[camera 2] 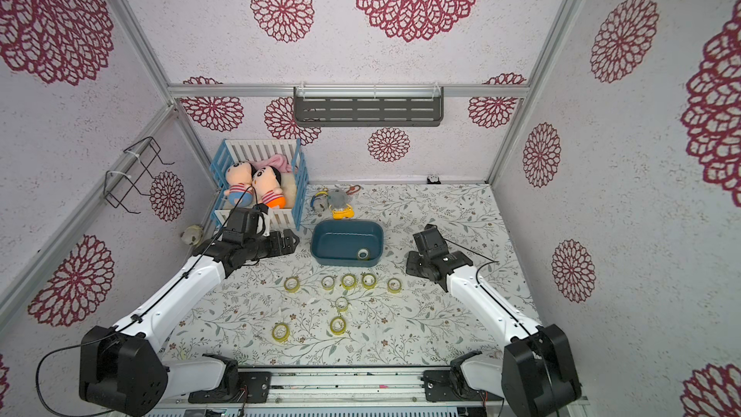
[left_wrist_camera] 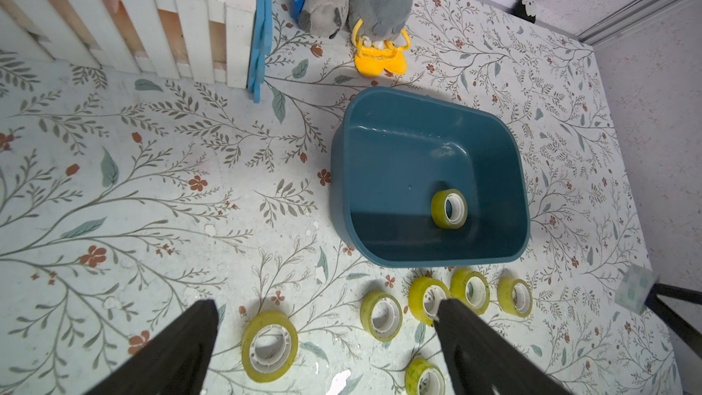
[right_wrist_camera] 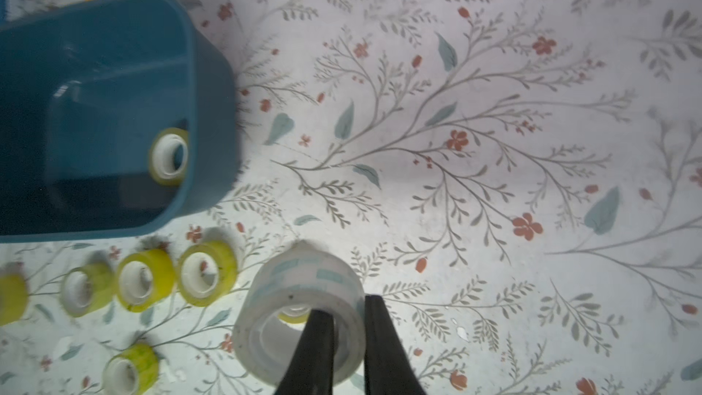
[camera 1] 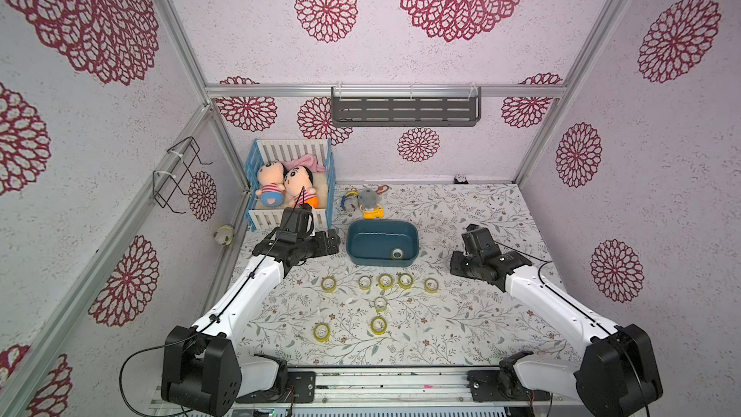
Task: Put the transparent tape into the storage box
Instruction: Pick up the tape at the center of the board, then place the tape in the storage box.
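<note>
Right wrist view catches the right gripper (right_wrist_camera: 346, 309) clamped on a clear roll (right_wrist_camera: 300, 283), one finger through the core, the other against the outer wall. Blur makes it hard to be sure, but the roll appears lifted off the table (right_wrist_camera: 494, 127), near the box (right_wrist_camera: 212, 108) and outside it.

In both top views the teal box (camera 1: 377, 261) (camera 2: 345, 261) sits just below mid-frame, with one yellow roll (camera 1: 397, 253) lying in its lower right corner. Eight more yellow rolls (camera 1: 385, 281) lie on the floral table below the box: five in a row, one beneath them, two lower down.

The left gripper (camera 1: 335, 240) hovers just left of the box; the left wrist view shows its jaws spread wide with nothing between them.

A crib (camera 1: 290, 150) holding two dolls (camera 1: 280, 184) stands at centre left, and plush toys (camera 1: 365, 200) lie just above the box.
</note>
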### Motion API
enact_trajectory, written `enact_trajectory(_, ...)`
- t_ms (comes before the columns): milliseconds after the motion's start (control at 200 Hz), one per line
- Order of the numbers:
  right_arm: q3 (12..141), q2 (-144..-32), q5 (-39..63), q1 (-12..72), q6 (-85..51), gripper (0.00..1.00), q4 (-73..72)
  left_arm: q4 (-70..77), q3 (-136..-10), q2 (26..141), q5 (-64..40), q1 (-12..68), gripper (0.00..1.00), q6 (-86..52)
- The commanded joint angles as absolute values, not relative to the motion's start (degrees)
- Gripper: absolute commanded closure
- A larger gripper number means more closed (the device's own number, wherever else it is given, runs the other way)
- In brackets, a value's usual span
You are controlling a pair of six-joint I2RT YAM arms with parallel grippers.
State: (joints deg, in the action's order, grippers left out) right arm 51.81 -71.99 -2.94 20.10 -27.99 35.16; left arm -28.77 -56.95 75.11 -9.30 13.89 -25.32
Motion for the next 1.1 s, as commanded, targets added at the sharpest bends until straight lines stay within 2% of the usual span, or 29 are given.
enact_trajectory(0,57.66,-74.0,2.2,20.4,-26.54,1.0,34.12,-24.65,-57.04,74.5,-12.81,13.88,0.03,-23.99)
enact_trajectory(205,69.8,-84.77,2.13,24.23,-26.56,1.0,33.82,-29.7,-60.81,78.78,-11.19,13.89,0.03,-23.56)
enact_trajectory(400,81.57,-98.42,-2.05,29.6,-26.02,1.0,35.16,-29.19,-60.47,78.32,-10.55,13.86,0.03,-23.72)
enact_trajectory(821,99.44,-119.3,-6.55,33.74,-24.82,1.0,37.46,-28.87,-59.46,76.05,-8.62,13.96,0.03,-23.64)
enact_trajectory(971,101.71,-122.84,-7.08,34.06,-24.33,1.0,38.13,-28.71,-59.24,75.34,-7.61,13.87,0.03,-23.62)
enact_trajectory(1046,101.34,-123.25,-7.06,34.26,-24.5,0.91,37.34,-29.32,-59.44,74.86,-5.95,13.89,0.03,-24.12)
enact_trajectory(1066,101.33,-123.36,-7.01,34.28,-24.56,0.87,37.19,-29.35,-59.29,74.68,-5.54,13.86,0.03,-24.23)
enact_trajectory(1096,101.41,-123.57,-6.88,34.28,-24.51,0.76,37.03,-29.28,-59.12,74.39,-5.16,13.89,0.03,-24.33)
